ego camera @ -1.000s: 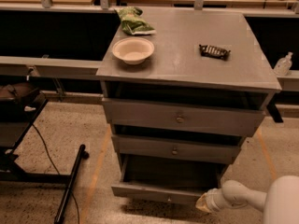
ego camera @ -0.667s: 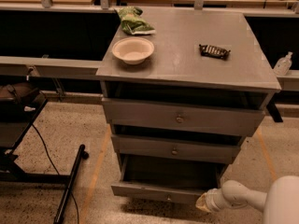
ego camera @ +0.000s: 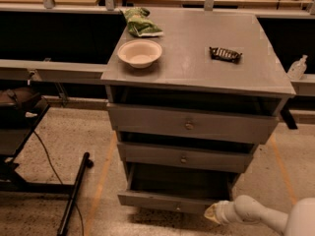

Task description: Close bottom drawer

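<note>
The bottom drawer [ego camera: 167,200] of the grey cabinet stands pulled out, its slim front panel low in the camera view and its dark inside showing above it. My gripper [ego camera: 212,213] is at the end of the white arm that comes in from the lower right, right at the drawer front's right end. Above it the middle drawer [ego camera: 183,158] and the top drawer [ego camera: 189,125] also stick out a little.
On the cabinet top [ego camera: 197,68] lie a white bowl [ego camera: 140,52], a green chip bag [ego camera: 141,24] and a dark snack bar [ego camera: 225,54]. A black stand and cable [ego camera: 74,191] lie on the floor at left. A sanitiser bottle [ego camera: 297,68] stands at right.
</note>
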